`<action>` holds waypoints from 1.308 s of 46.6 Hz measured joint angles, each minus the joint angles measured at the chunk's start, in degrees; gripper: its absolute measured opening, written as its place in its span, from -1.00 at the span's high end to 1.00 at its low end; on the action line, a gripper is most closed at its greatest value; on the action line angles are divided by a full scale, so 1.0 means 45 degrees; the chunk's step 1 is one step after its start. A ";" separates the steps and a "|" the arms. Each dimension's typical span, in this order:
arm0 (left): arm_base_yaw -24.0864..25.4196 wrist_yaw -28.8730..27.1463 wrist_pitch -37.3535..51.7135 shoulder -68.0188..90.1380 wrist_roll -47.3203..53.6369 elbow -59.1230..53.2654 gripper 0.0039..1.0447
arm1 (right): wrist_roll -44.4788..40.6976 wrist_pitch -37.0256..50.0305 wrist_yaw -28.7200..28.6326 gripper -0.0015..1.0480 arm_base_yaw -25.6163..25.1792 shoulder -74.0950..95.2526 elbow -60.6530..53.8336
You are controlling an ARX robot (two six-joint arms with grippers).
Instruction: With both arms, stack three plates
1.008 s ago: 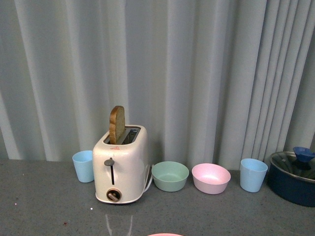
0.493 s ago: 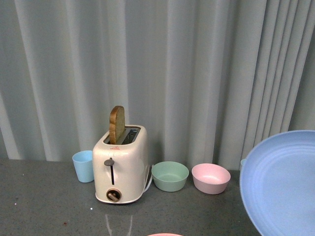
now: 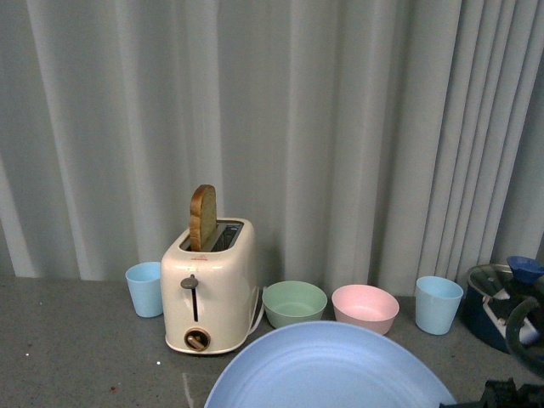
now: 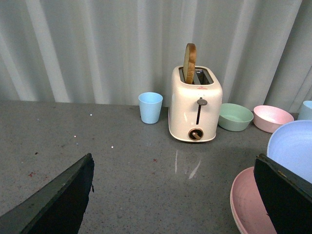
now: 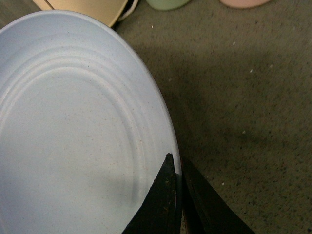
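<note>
The right gripper [image 5: 179, 192] was clamped on the rim of the light blue plate [image 5: 73, 122], a finger on either side! The plate sat in front of the toaster [image 5: 92, 7], over the grey table [image 5: 243, 97]. Over to the left wrist view: the left gripper [image 4: 173, 168] stood wide, with nothing between its fingers [image 4: 53, 202]. The pink plate [image 4: 248, 204] lay on the table in front of the toaster and to its right, with the blue plate overlapping its far edge. From the front, the blue plate filled the foreground before the toaster. The green bowl [image 3: 294, 303] and pink bowl [image 3: 365, 308] stood just right of the toaster.
</note>
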 joint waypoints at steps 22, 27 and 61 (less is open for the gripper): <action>0.0000 0.0000 0.0000 0.0000 -0.0005 0.0000 -0.87 | 0.0928 -0.0476 -0.0670 0.94 0.0151 0.1375 0.0593; 0.0000 0.0000 0.0000 0.0000 -0.0005 0.0000 -0.87 | 0.1020 -0.0525 -0.0767 0.94 0.0199 0.1627 0.0729; 0.0000 0.0000 0.0000 0.0000 0.0000 0.0000 -0.87 | 0.1214 -0.1185 -0.0563 0.94 0.0612 0.3152 0.1661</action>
